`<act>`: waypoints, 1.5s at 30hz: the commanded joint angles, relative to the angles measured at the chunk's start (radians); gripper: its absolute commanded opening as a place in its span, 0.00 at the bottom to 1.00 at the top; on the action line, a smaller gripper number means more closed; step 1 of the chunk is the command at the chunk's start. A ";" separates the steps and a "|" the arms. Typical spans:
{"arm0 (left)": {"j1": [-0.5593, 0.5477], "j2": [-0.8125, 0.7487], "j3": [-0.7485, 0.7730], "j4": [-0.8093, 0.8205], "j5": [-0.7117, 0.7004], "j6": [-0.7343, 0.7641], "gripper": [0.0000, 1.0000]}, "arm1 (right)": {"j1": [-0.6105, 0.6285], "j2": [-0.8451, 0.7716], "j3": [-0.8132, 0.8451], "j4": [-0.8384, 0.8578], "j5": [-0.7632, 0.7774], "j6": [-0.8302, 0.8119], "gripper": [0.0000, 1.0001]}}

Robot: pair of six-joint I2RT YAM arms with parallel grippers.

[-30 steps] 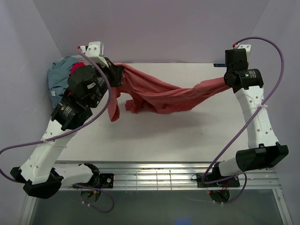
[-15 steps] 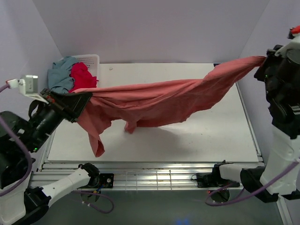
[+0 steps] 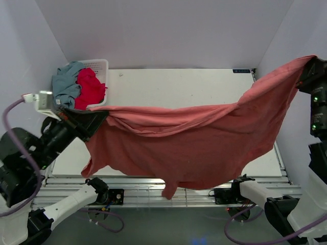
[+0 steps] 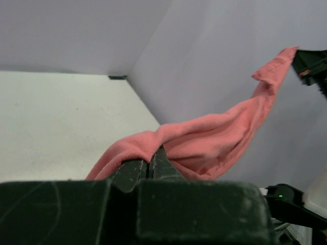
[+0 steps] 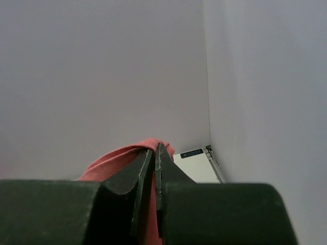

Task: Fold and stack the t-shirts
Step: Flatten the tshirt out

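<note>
Salmon-red t-shirt (image 3: 194, 148) hangs in the air, stretched between both arms above the desk (image 3: 173, 84), not lying on it. Left gripper (image 4: 149, 164) is clamped tight on one edge of the shirt, up over the desk's left edge. Right gripper (image 5: 155, 153) is pinched closed on the opposite edge, held high beyond the desk's right edge, toward the far right corner. Cloth sags in the middle, and the lowest flap drapes past the desk's front edge, over the metal rail (image 3: 138, 191). Crimson t-shirt (image 3: 90, 87) and grey-blue t-shirt (image 3: 65, 81) sit bunched in the white basket (image 3: 101, 63) at the far left corner. Crimson is on the right, grey-blue on the left and spilling over the rim.
</note>
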 commanded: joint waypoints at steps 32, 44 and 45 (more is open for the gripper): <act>0.396 0.692 -0.748 0.667 -0.115 0.010 0.45 | 0.056 0.637 -0.676 0.448 0.036 0.007 0.08; 0.362 0.639 -0.864 0.514 -0.046 -0.030 0.41 | 0.070 0.614 -0.739 0.450 0.041 0.016 0.08; 0.356 0.633 -0.866 0.490 -0.054 -0.030 0.46 | 0.071 0.612 -0.744 0.448 0.043 0.016 0.08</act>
